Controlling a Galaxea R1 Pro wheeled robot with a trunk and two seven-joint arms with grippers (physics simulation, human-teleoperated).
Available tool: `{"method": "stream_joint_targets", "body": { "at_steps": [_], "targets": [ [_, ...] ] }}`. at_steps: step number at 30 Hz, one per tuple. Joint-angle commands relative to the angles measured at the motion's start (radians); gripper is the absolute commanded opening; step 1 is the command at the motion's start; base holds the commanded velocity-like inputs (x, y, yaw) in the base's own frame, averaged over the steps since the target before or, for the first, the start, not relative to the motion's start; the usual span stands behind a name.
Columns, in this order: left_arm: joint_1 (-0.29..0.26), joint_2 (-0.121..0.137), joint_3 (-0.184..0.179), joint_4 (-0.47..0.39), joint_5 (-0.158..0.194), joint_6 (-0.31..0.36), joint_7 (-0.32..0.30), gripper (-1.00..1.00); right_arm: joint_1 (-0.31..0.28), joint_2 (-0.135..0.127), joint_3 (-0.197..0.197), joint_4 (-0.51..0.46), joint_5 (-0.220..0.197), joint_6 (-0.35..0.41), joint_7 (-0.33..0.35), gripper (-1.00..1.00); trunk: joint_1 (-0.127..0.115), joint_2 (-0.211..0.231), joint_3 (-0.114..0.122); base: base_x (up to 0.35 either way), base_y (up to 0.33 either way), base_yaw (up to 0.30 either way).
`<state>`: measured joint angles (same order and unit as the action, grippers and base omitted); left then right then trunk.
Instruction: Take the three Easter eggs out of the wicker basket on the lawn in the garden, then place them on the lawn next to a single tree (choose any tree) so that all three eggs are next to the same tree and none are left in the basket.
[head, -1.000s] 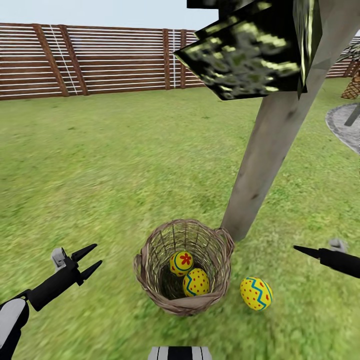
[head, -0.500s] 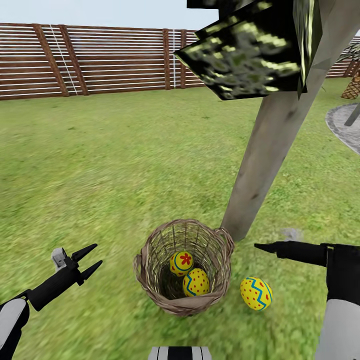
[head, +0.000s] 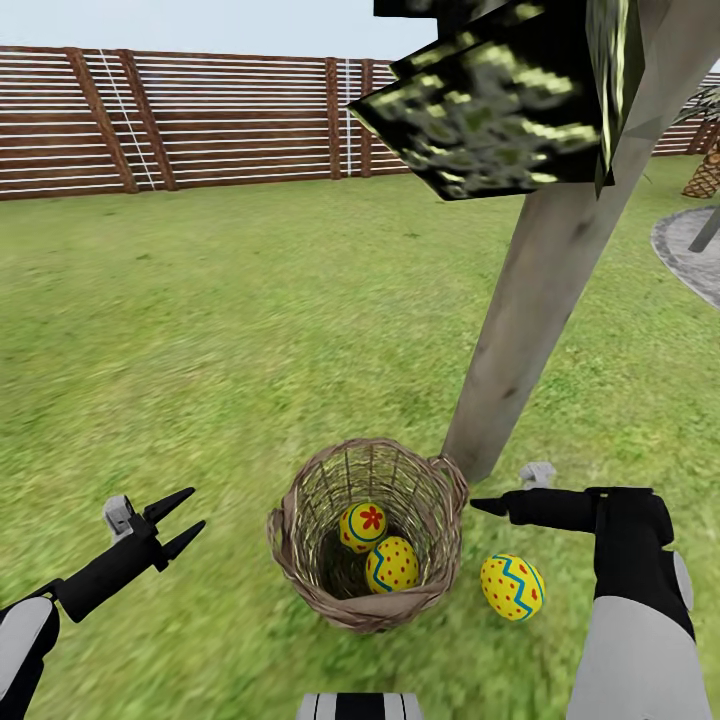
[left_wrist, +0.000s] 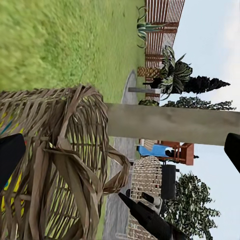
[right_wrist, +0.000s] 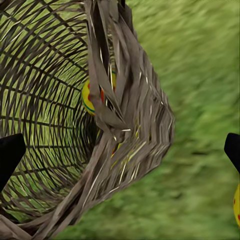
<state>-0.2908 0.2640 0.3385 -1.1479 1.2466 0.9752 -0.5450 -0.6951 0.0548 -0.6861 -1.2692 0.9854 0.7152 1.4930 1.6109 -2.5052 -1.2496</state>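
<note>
Yellow with blue zigzags, one egg (head: 512, 587) already lies on the lawn (head: 200, 350), just below and nearer than the right gripper (head: 480, 506), whose fingers stand spread in the wrist view. Just past its tip sits the basket (head: 300, 560), holding the dotted egg (head: 392, 565) and the flower egg (head: 363, 526). The tree (head: 530, 300) rises just behind. Best to lift over the rim first, then descend straight onto the dotted egg. The left gripper (head: 178, 520) waits open, well apart.

From my head camera the tree (head: 520, 330) is cut off at the top edge. The dotted egg (head: 392, 565) partly hides behind the wicker basket (head: 300, 520) rim, and my right pincer (head: 488, 506) fingers overlap, so their gap is unreadable.
</note>
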Motion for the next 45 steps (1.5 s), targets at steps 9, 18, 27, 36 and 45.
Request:
{"method": "stream_joint_targets", "body": {
  "at_steps": [9, 18, 27, 36, 45],
  "targets": [
    [-0.001, 0.0, 0.001, 0.0, -0.003, 0.005, -0.004, 1.0, -0.001, -0.001, -0.005, -0.001, 0.005, 0.01, 0.007, 1.0, 0.0, 0.0, -0.001, 0.0, 0.0, 0.0],
    [-0.001, 0.0, 0.002, 0.002, -0.003, 0.005, -0.004, 1.0, -0.001, -0.009, -0.011, -0.002, -0.003, 0.012, 0.009, 1.0, -0.001, 0.0, 0.003, 0.0, 0.0, 0.0],
    [-0.001, 0.001, 0.002, 0.003, -0.005, 0.005, -0.004, 1.0, -0.001, -0.006, -0.013, -0.002, -0.007, 0.012, 0.016, 1.0, -0.005, 0.002, 0.038, 0.0, 0.0, 0.0],
    [-0.001, -0.001, 0.001, 0.004, -0.004, 0.003, -0.004, 1.0, -0.001, 0.0, -0.005, -0.035, -0.003, 0.012, 0.013, 1.0, -0.006, 0.003, 0.053, 0.0, 0.0, 0.0],
    [-0.001, -0.005, 0.0, 0.005, -0.005, -0.001, -0.004, 1.0, -0.002, 0.044, 0.109, -0.045, -0.005, 0.015, 0.01, 1.0, -0.006, 0.003, 0.053, 0.0, 0.0, 0.0]
  ]
}}
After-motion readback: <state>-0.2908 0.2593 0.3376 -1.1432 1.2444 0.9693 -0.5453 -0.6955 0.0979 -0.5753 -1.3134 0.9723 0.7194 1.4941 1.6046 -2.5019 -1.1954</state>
